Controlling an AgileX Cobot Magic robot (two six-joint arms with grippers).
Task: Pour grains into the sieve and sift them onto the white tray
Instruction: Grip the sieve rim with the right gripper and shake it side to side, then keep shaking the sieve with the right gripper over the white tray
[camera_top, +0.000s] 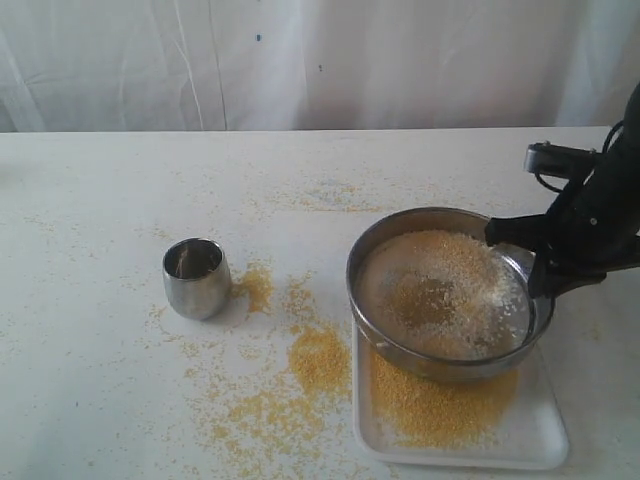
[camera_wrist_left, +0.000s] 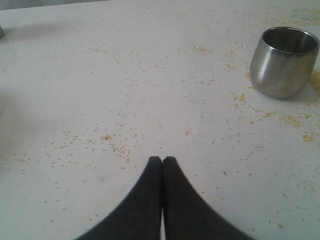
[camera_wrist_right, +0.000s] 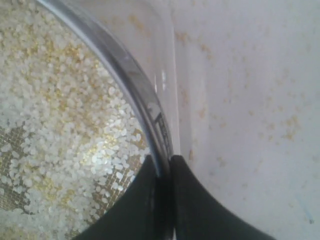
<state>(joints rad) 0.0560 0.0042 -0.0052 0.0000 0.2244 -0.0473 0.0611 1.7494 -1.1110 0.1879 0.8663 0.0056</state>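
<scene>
Right claw (camera_wrist_right: 162, 161) clenched on rim of large round stainless-steel mesh sieve (camera_top: 420, 362), 2 o'clock side, holding it over flat white rectangular tray (camera_top: 540, 442) so tiny yellow-beige grains (camera_top: 440, 285) sift down. Left claw (camera_wrist_left: 162, 160) clenched, empty, above counter (camera_wrist_left: 125, 75).

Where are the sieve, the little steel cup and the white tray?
sieve (camera_top: 420, 362), exterior view: front of its rim wall.
steel cup (camera_top: 197, 290), exterior view: its rounded side.
white tray (camera_top: 535, 437), exterior view: bare near corner.
</scene>
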